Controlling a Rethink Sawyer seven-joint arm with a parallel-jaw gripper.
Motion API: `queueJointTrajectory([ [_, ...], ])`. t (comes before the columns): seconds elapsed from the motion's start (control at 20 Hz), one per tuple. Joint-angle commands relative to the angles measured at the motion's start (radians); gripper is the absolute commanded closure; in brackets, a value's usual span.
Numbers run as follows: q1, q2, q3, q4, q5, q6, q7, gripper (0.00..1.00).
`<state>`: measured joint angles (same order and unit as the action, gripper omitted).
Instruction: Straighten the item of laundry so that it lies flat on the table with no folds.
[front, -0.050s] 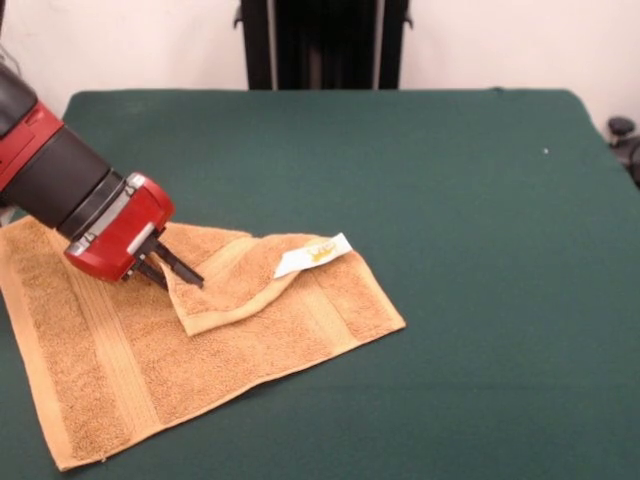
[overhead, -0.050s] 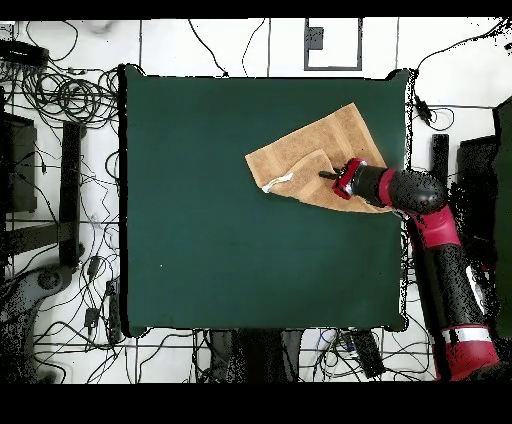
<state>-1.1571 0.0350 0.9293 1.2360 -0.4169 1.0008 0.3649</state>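
lying near one side edge of the green table (front, -0.050s: 450, 150), the orange-tan towel (front, -0.050s: 110, 360) has one corner folded over, white tag (front, -0.050s: 312, 254) showing. the gripper (front, -0.050s: 178, 272) has its dark jaws closed on that folded flap's edge. only the overhead view shows cables (overhead, -0.050s: 60, 100) on the floor around the table.

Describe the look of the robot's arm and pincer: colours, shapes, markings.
The arm is thick and cylindrical, with a red section, then a black one, then a narrow silver-grey ring. It ends in a rounded glossy red head. The pincer is small, with thin black fingers sticking out of that head. No loose cables or readable markings show on it.
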Motion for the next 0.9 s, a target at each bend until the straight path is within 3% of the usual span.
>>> queueJointTrajectory([
  [0.05, 0.048, 0.034, 0.014, 0.026, -0.009, -0.021, -0.123, 1.00],
  [0.45, 0.006, -0.007, 0.048, 0.120, 0.012, -0.007, -0.090, 1.00],
  [0.5, -0.017, -0.024, 0.062, 0.166, 0.017, -0.012, -0.076, 1.00],
  [0.9, -0.126, 0.023, 0.138, 0.307, -0.005, -0.034, -0.167, 1.00],
])
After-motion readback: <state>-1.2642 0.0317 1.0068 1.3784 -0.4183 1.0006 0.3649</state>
